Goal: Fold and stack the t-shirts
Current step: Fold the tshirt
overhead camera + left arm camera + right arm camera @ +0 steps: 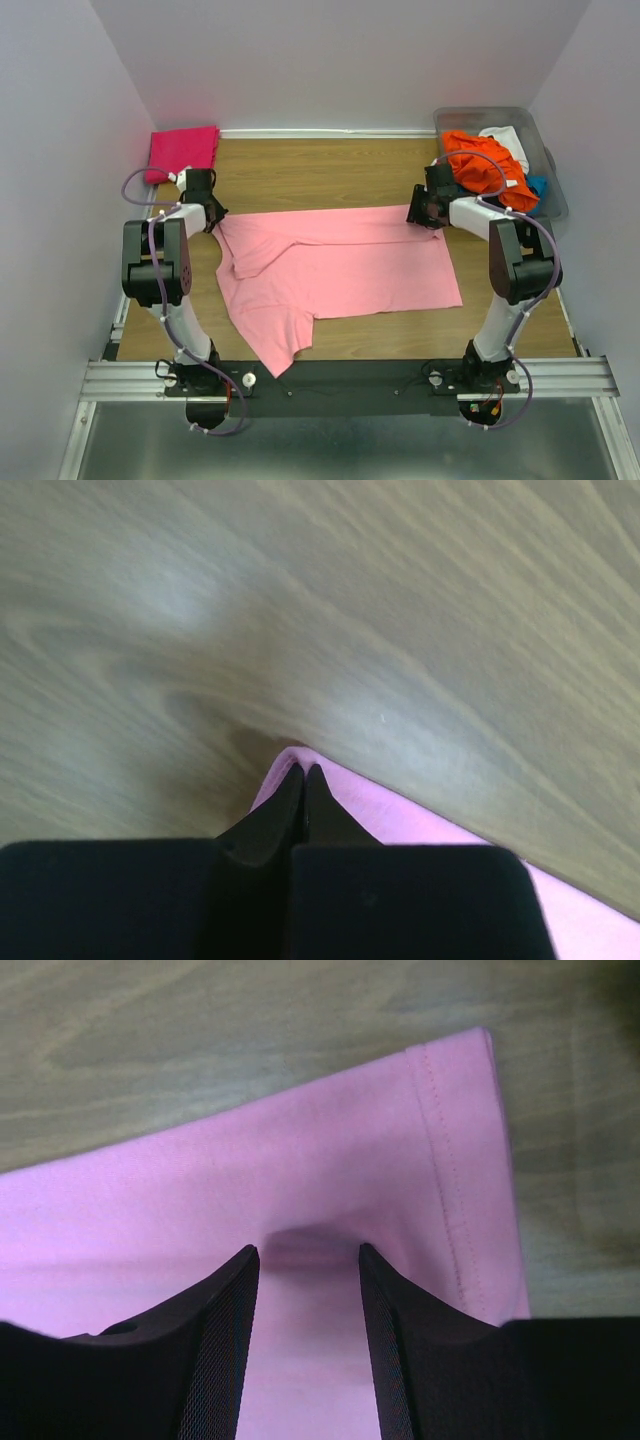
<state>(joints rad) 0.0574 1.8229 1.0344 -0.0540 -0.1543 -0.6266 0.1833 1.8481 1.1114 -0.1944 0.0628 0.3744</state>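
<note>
A clear plastic bin [553,190] at two o'clock holds orange, white and blue shirts [480,160], while the light pink cloth t-shirt [340,265] lies spread mid-table, left gripper [303,772] closed on its ten-o'clock corner, right gripper [308,1252] parted astride its two-o'clock hem.

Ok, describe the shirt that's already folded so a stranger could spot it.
Start at the wooden table and go to its far left corner. The small hot-pink folded cloth shirt lies there, darker and more compact than the light pink cloth shirt spread mid-table.
</note>
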